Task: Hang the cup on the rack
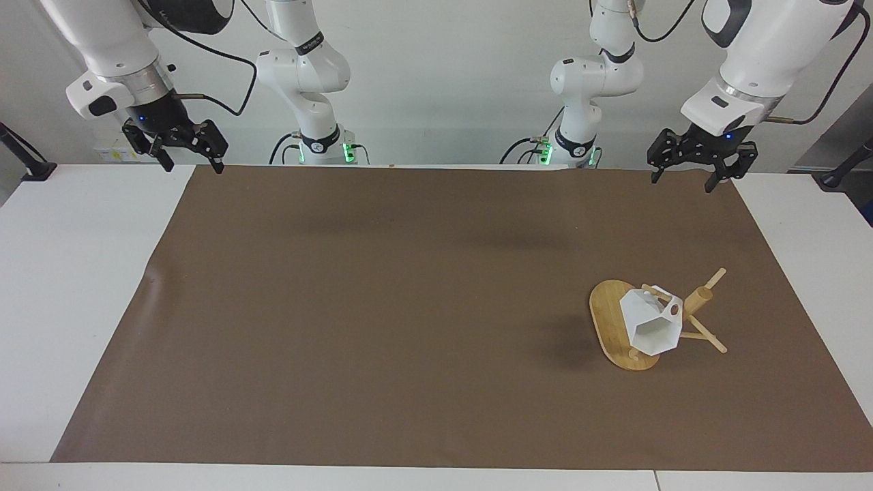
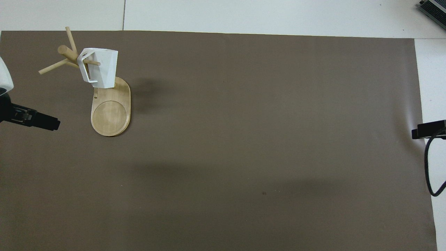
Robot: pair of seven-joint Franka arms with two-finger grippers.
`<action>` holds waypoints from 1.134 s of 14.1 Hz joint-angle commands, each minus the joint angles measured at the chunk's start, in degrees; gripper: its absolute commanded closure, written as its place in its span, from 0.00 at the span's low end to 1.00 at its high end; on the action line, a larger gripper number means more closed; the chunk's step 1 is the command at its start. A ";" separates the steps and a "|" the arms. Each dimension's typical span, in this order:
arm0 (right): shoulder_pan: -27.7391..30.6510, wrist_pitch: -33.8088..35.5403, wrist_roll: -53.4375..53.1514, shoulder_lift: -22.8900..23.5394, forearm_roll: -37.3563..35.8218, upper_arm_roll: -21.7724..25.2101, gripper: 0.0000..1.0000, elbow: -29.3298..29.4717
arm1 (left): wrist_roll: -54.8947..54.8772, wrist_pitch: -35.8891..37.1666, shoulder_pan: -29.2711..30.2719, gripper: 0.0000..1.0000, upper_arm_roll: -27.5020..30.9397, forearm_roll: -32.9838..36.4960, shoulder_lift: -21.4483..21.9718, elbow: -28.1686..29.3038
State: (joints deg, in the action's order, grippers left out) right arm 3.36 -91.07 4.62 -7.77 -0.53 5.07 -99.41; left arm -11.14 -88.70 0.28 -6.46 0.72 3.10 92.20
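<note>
A white faceted cup (image 1: 651, 326) (image 2: 101, 68) hangs by its handle on a peg of the bamboo rack (image 1: 617, 334) (image 2: 110, 111), which stands toward the left arm's end of the table. No gripper touches it. My left gripper (image 1: 682, 180) is open and empty, raised high over the mat's edge at the left arm's end; only its dark tip (image 2: 41, 121) shows in the overhead view. My right gripper (image 1: 189, 164) waits open and empty, raised over the mat near the middle of the right arm's end, and its tip (image 2: 427, 129) shows at the overhead view's edge.
A brown mat (image 1: 409, 307) (image 2: 244, 139) covers most of the white table (image 1: 68, 273). A black cable (image 2: 430, 170) loops at the right arm's end. A dark device corner (image 2: 433, 8) sits past the mat.
</note>
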 commanded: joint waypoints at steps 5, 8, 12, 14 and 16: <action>0.51 0.55 -0.31 -0.76 0.09 -0.06 0.00 -0.70 | 0.94 -0.69 0.25 0.00 0.92 1.21 -0.64 -1.58; 0.51 0.46 -0.22 -0.76 0.09 -0.15 0.00 -0.70 | 1.03 -0.60 0.16 0.00 0.92 1.30 -0.37 -1.58; 0.59 0.55 -0.40 -0.76 0.01 -0.06 0.00 -0.61 | 0.94 0.36 0.25 0.00 0.92 1.21 -0.02 -1.41; 0.51 0.55 -0.49 -0.76 0.01 -0.15 0.00 -0.61 | 0.94 0.28 0.25 0.00 0.92 1.21 -0.02 -1.41; 0.51 0.55 -0.40 -0.76 0.01 -0.15 0.00 -0.61 | 0.94 0.19 0.16 0.00 1.27 1.04 -0.02 -1.23</action>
State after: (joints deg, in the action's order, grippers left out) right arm 3.37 -91.07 4.62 -7.77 -0.53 5.16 -99.42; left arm -10.91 -89.10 0.51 -5.44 0.85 2.91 91.43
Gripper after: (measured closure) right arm 0.000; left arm 0.000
